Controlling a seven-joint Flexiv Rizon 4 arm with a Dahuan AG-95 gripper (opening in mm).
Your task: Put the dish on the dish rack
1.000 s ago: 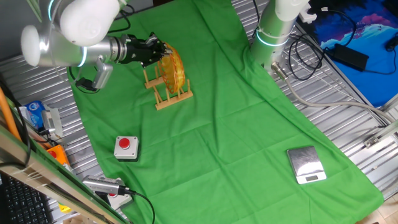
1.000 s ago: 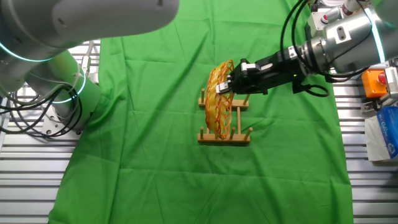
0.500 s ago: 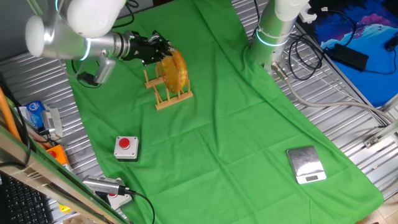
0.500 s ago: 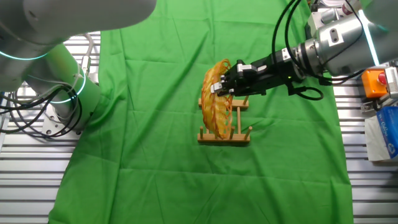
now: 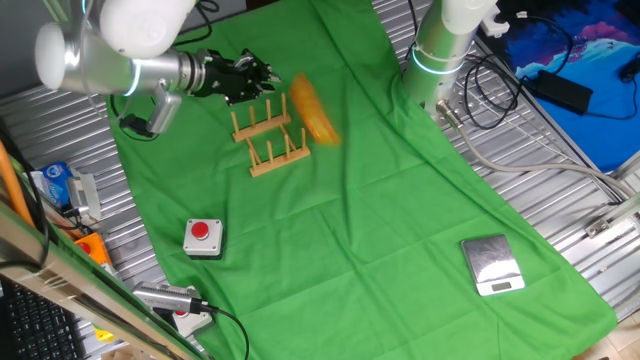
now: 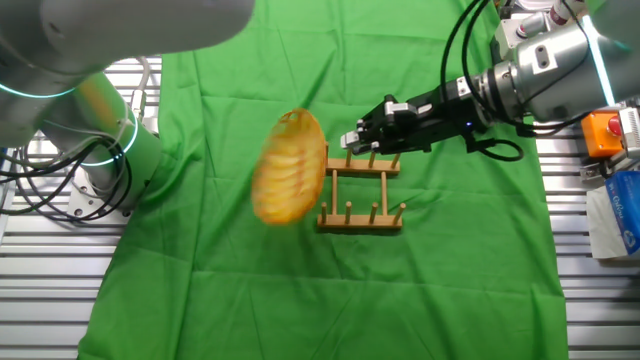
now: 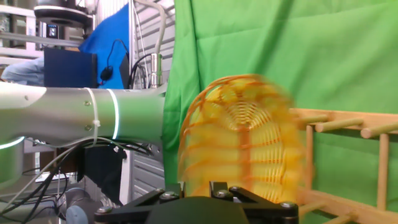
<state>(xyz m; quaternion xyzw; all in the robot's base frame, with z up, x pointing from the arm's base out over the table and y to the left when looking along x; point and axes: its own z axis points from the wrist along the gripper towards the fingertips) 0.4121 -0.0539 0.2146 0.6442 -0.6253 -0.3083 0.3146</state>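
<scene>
The dish (image 5: 313,110), a yellow oval wicker plate, is motion-blurred and off the dish rack (image 5: 268,140), on the side away from my gripper (image 5: 262,78). In the other fixed view the dish (image 6: 288,180) is left of the rack (image 6: 361,192), tilted, and my gripper (image 6: 350,140) is at the rack's far rail, open and empty. In the hand view the blurred dish (image 7: 242,143) faces me beyond the gripper (image 7: 202,186), with rack pegs (image 7: 348,124) to its right. No dish stands between the pegs.
A grey box with a red button (image 5: 203,237) sits at the front left of the green cloth. A silver scale (image 5: 492,265) lies at the front right. A second arm's base (image 5: 440,50) stands at the cloth's back edge.
The dish stood in the rack with my gripper at its rim. The gripper has let go, and the dish has tipped out of the rack, away from the gripper.
</scene>
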